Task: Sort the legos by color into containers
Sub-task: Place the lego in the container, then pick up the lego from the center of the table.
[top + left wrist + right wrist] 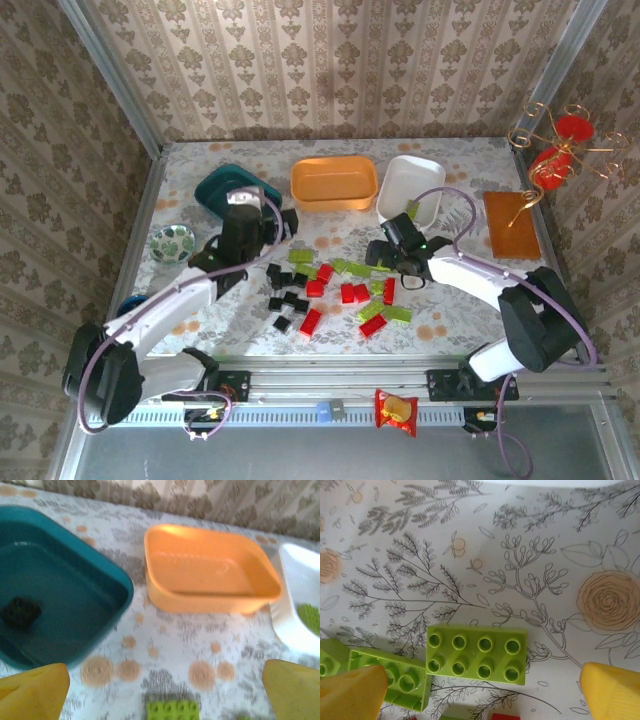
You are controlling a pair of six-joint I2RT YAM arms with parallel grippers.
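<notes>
A small patterned bowl [173,243] stands at the left edge of the counter [470,165]. A dark blue bowl [130,303] shows nearer the front, half hidden behind the left arm. The teal tray [222,186] lies at the back left, its near side covered by that arm's wrist. In the left wrist view one black lego [20,612] lies on the tray's floor.

The left gripper [162,692] hangs just in front of the tray's right corner, its yellow fingers spread wide with nothing between them. A lime green lego [172,710] lies on the counter under it. The orange tray [334,183] sits at centre back, and the white tray [410,180] is just beside it, with a green brick [310,617] against its near wall.

The loose legos crowd mid-counter: black ones [285,297] to the left, red ones [352,292] in the middle, lime green ones [385,312] scattered along the top and right. On the front rail lies a red-and-yellow snack packet [397,410], its print too small to read.

The right gripper [480,692] hovers over the heap's right end, fingers wide apart and holding nothing. Beneath it an oblong eight-stud green lego [476,654] lies studs up, with a second green one [390,677] against its left end.

At the right are a wooden board [511,224] and a wire stand [560,150] hung with red ornaments.
</notes>
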